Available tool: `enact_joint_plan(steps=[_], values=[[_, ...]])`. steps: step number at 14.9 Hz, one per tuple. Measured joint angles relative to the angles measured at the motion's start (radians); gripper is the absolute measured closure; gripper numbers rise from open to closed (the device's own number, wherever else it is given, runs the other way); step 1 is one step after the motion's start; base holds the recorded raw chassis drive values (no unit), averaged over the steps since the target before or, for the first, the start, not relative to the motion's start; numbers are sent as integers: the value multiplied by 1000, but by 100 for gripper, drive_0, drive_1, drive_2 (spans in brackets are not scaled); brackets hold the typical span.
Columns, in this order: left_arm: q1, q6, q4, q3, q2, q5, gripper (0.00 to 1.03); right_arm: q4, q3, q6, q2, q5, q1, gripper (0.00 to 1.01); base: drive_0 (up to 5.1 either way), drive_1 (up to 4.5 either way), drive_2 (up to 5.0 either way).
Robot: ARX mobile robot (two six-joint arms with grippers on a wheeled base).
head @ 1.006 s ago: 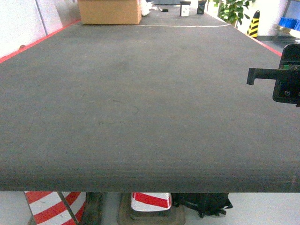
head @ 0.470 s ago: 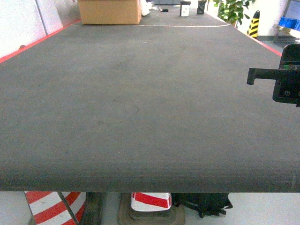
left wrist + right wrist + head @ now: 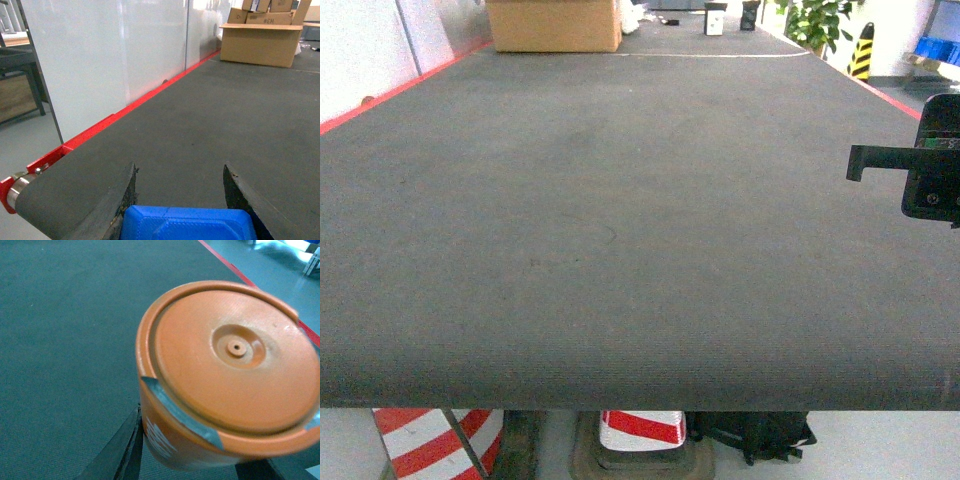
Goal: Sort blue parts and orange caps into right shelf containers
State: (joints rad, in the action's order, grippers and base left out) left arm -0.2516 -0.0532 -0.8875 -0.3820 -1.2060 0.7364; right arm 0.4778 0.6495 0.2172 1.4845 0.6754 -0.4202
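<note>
Grey belt [image 3: 620, 220] runs broad between red edges [image 3: 125, 107]; left jaws clamp a blue part [image 3: 187, 224], right jaws an orange cap [image 3: 227, 375].

The right gripper [image 3: 932, 175] at three o'clock is matte black, blocky, with small screws and a green board; the left gripper [image 3: 178, 192] shows dark, scuffed fingers.

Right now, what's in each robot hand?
Left hand: closed on a blue plastic part.
Right hand: closed on an orange cylindrical cap.
</note>
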Motion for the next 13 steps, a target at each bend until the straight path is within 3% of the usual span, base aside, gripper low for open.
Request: enact_joint_plan(steps=[13], values=[[0,0,0,0,0,0,62,0,0,0,0,0,0,59,0,0,0]])
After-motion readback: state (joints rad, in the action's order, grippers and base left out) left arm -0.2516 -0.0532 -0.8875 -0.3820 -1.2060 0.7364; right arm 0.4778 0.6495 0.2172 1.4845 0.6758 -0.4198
